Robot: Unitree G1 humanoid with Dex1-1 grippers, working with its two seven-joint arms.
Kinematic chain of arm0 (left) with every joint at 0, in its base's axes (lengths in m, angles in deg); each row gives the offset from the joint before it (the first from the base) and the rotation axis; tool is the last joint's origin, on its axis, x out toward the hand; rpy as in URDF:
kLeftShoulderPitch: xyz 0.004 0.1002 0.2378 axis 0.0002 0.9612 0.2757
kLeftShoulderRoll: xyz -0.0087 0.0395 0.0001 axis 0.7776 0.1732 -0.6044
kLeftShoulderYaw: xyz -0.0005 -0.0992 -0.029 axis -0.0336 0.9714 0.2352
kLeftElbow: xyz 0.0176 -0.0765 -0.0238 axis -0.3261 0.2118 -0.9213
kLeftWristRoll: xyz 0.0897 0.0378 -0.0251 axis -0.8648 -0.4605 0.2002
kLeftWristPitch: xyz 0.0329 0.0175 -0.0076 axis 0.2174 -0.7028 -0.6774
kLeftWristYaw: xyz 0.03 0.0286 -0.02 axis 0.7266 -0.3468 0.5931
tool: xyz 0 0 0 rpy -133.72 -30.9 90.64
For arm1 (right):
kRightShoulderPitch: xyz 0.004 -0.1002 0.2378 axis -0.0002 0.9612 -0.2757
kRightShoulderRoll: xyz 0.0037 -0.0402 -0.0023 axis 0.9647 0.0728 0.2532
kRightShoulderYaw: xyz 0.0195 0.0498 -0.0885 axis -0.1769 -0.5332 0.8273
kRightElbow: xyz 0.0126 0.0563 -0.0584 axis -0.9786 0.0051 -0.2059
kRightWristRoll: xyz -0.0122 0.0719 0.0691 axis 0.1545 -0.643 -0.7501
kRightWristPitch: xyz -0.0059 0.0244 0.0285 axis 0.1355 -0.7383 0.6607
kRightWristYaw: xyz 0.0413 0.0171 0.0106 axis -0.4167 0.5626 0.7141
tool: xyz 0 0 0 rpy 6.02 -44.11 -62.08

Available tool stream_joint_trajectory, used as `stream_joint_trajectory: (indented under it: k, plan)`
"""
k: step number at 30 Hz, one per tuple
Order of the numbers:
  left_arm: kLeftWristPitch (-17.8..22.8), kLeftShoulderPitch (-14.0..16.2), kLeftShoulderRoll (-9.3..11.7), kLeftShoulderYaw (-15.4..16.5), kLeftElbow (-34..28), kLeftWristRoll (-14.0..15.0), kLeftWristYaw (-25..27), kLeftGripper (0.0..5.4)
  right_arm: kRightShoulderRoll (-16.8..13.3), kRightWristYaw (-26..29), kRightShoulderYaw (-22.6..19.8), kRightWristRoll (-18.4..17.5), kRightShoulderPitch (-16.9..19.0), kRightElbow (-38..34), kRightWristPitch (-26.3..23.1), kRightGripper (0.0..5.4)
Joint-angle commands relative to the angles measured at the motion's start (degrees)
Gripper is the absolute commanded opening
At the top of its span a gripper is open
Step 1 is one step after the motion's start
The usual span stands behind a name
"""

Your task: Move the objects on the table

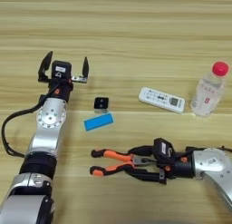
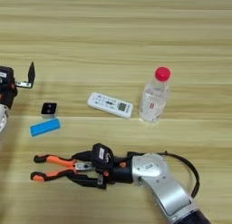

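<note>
pliers [image 1: 113,162] flat, front | bottle [image 1: 208,94] upright – right | remote [image 1: 161,99] | blue block [image 1: 98,122] | cube [image 1: 101,103]

On the counter [image 1: 136,37], the right gripper [image 1: 136,166] lies near the front edge, its fingers [image 1: 140,175] closed around the pliers [image 1: 113,162]. The left gripper [image 1: 64,69] stands open toward the left edge. Between them sit the cube [image 1: 101,103] and blue block [image 1: 98,122]; remote [image 1: 161,99] and bottle [image 1: 209,90] lie toward the right edge.
</note>
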Motion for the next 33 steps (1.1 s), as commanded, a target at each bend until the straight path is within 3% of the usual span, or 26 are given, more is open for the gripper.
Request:
stream_joint_trajectory:
  k: [1,20,21,33]
  plan:
    - [-0.39,-0.76,0.62,0.06,0.59,-0.22,0.08,5.4,-0.37,0.09,0.22,0.54,-0.96,0.32,0.5,2.3]
    - [-0.55,-0.94,0.62,0.03,1.05,-0.23,0.09,5.4,-0.65,-0.64,0.66,2.37,-1.47,1.76,0.61,2.3]
    - [-0.58,-0.97,0.62,0.03,1.12,-0.23,0.09,5.4,-0.65,-0.66,0.66,2.42,-1.53,1.88,0.61,2.67]
    - [-0.65,-1.03,0.54,-0.03,1.26,-0.3,0.04,5.4,-0.57,-0.69,0.54,2.91,-1.69,2.64,0.84,4.18]
